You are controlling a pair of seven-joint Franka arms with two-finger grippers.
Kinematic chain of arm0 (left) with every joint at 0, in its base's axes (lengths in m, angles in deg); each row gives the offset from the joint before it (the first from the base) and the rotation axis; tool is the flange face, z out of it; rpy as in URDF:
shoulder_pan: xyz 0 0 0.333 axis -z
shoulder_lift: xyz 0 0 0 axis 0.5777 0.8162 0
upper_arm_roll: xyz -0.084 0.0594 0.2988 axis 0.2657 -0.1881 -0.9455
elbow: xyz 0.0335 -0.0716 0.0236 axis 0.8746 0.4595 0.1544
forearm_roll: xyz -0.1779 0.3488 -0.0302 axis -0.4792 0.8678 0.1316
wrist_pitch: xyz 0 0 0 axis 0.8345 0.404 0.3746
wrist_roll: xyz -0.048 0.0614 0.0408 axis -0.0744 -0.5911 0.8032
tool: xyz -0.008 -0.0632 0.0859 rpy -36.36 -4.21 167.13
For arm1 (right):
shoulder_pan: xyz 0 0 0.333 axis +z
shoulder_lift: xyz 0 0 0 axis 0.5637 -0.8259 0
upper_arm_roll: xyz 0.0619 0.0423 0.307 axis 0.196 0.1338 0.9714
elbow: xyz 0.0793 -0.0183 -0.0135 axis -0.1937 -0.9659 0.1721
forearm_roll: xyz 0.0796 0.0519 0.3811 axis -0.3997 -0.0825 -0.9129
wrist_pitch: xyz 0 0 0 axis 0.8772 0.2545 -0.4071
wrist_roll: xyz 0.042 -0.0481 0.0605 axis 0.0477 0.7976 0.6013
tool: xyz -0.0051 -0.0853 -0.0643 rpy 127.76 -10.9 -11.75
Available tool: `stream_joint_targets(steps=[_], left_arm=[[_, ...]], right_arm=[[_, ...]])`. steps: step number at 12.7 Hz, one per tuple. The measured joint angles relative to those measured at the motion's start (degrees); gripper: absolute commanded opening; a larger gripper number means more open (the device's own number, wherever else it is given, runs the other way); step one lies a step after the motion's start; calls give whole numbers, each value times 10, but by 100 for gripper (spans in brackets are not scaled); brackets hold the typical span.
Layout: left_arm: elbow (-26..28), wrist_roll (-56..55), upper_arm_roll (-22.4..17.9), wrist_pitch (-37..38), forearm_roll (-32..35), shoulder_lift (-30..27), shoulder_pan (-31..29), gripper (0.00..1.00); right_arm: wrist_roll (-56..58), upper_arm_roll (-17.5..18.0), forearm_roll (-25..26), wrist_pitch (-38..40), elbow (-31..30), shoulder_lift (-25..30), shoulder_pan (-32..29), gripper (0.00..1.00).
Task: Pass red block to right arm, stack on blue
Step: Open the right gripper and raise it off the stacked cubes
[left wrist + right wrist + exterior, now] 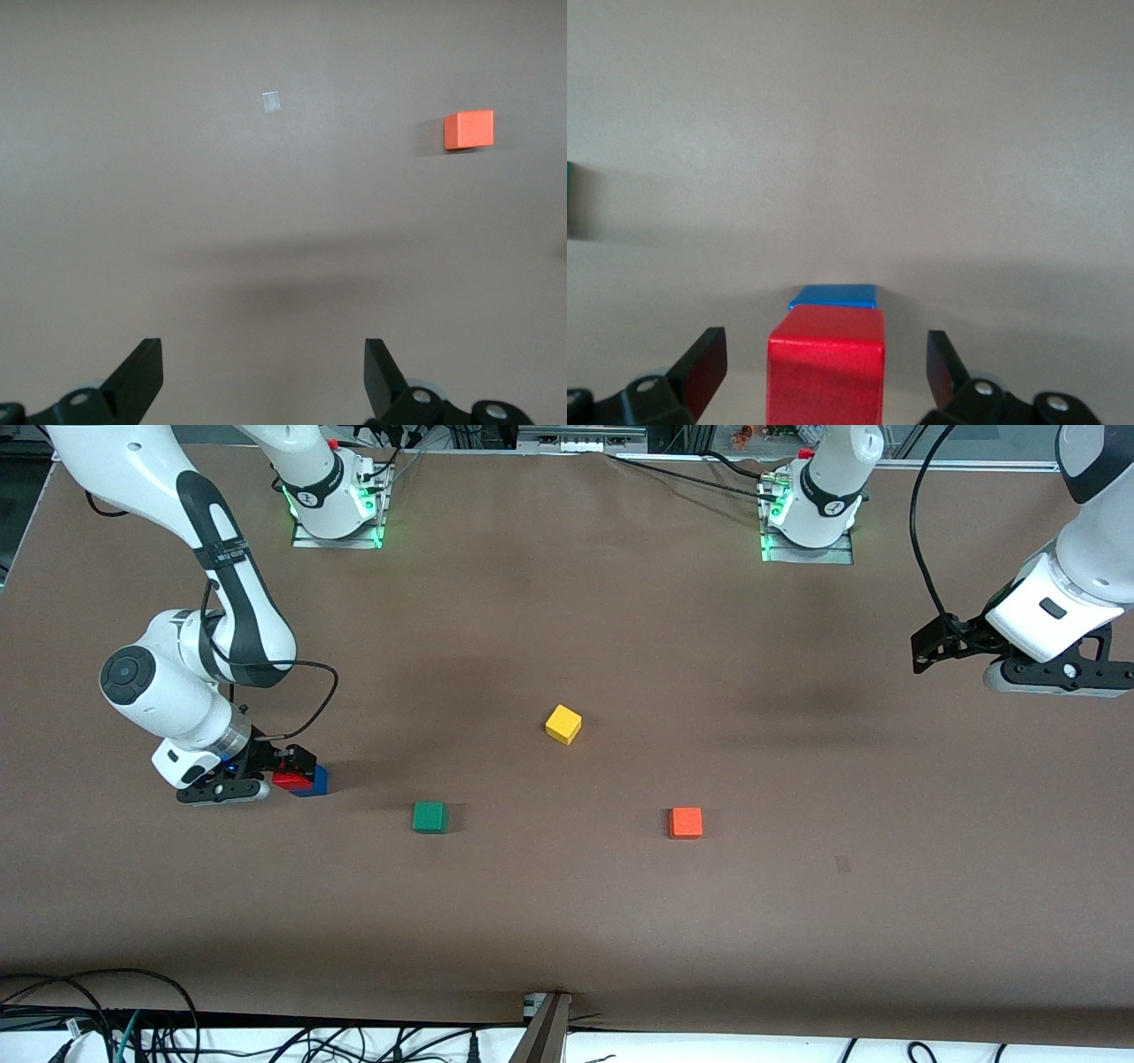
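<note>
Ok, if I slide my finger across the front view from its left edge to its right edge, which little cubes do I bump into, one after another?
Red wooden cube stacked on the blue wooden cube → green wooden cube → yellow wooden cube → orange wooden cube.

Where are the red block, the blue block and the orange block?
red block [825,372], right wrist view, front face.
blue block [834,296], right wrist view, top face showing past the red.
orange block [686,822], front view, top face.
</note>
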Motion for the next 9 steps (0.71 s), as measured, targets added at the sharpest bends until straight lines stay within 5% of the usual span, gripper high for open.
stream_joint_targets(steps=[5, 9], left_arm=[[0, 0, 0, 0, 0, 0, 0, 100], [-1, 0, 0, 0, 0, 0, 1, 100]], right_arm=[[-13, -4, 0, 76, 49, 24, 0, 100], [-60, -8, 9, 209, 66, 110, 0, 100]])
